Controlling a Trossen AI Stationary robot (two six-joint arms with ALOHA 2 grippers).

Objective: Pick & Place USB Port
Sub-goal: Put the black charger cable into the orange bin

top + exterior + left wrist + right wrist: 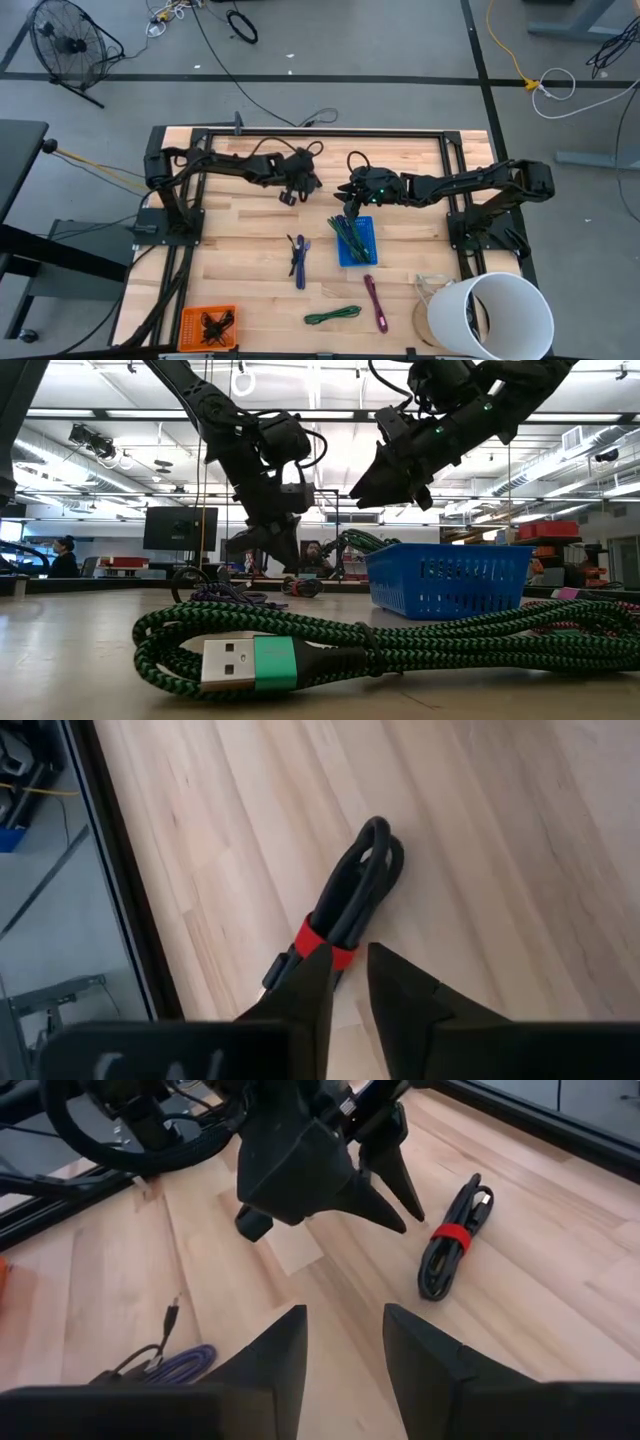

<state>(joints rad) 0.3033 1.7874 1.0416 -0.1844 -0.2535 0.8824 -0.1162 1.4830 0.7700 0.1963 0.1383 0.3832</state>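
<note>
A black USB cable (357, 885), coiled and bound with a red band (322, 934), lies flat on the wooden table; the right wrist view shows the cable (452, 1245) too. My left gripper (347, 955) hovers just above its banded end, fingers a narrow gap apart and touching nothing. It points down at mid-table (290, 192). My right gripper (343, 1320) is open and empty, raised over the table (348, 200) beside the blue basket (356, 243), facing the left gripper (400, 1215).
The blue basket holds a green cable (347, 232). A blue-purple cable (298, 260), a green cable (332, 316) and a magenta cable (376, 301) lie nearer the front edge. An orange tray (207, 326) sits front left, a white bucket (492, 316) front right.
</note>
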